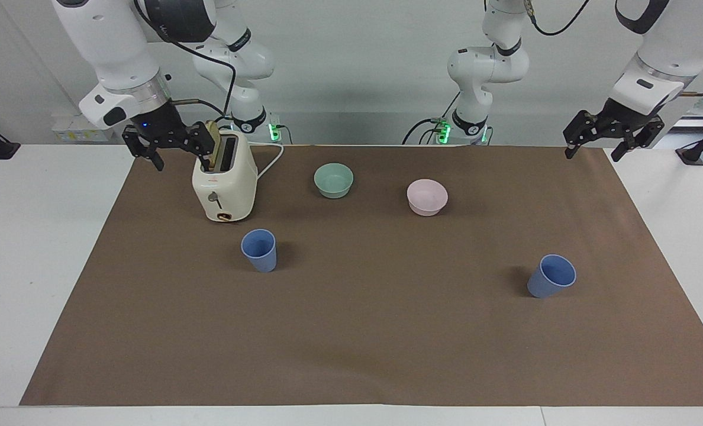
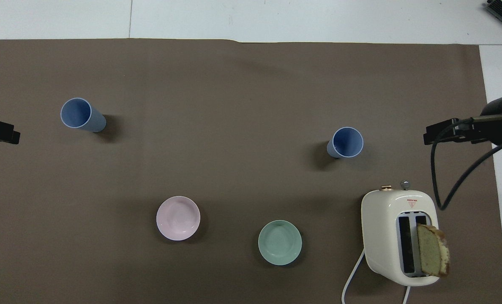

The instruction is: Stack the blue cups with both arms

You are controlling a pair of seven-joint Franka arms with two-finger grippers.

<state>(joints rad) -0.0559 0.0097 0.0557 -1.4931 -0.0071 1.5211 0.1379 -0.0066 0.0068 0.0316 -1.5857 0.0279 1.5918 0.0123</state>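
Two upright blue cups: one [image 1: 259,249] near right gripper [image 1: 171,149], other [image 1: 551,276] near left gripper [image 1: 611,139]. Both spread wide, holding nothing.

2 periwinkle-blue cups [image 1: 259,249] [image 1: 551,276], mint-green bowl [image 1: 334,180], pink bowl [image 1: 426,196], cream toaster [image 1: 224,183], brown mat [image 1: 363,331], white arms w/ black claws [image 1: 173,148] [image 1: 610,137]

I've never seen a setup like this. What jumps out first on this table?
Probably the cream toaster at the right arm's end, a bread slice sticking out of its slot. Next, two blue cups stand upright and wide apart on the brown mat, farther from the robots than the green bowl and pink bowl.
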